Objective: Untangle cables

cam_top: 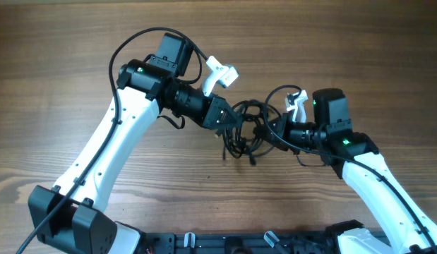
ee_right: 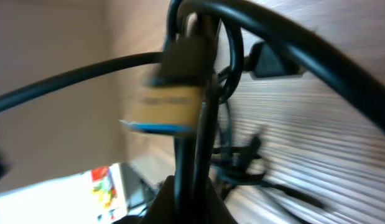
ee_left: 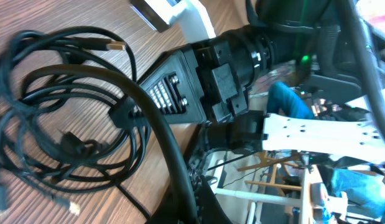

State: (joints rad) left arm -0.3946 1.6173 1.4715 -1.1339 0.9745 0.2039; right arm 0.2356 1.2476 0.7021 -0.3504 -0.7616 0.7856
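Note:
A tangled bunch of thin black cables [cam_top: 246, 130] hangs above the wooden table between my two grippers. My left gripper [cam_top: 229, 121] is shut on a cable strand at the bunch's left side; the strand runs into its jaws in the left wrist view [ee_left: 186, 186]. My right gripper [cam_top: 274, 132] is shut on cable strands at the bunch's right side; two strands run between its fingers in the right wrist view [ee_right: 195, 186]. A plug with a gold tip [ee_left: 111, 45] and loops of the cables [ee_left: 61, 124] hang above the wood. A blurred connector [ee_right: 180, 93] hangs close to the right wrist camera.
The wooden table [cam_top: 77, 42] spreads on all sides. The right arm's black wrist [ee_left: 204, 81] fills the middle of the left wrist view. The arm bases and a black rail [cam_top: 225, 243] sit at the front edge.

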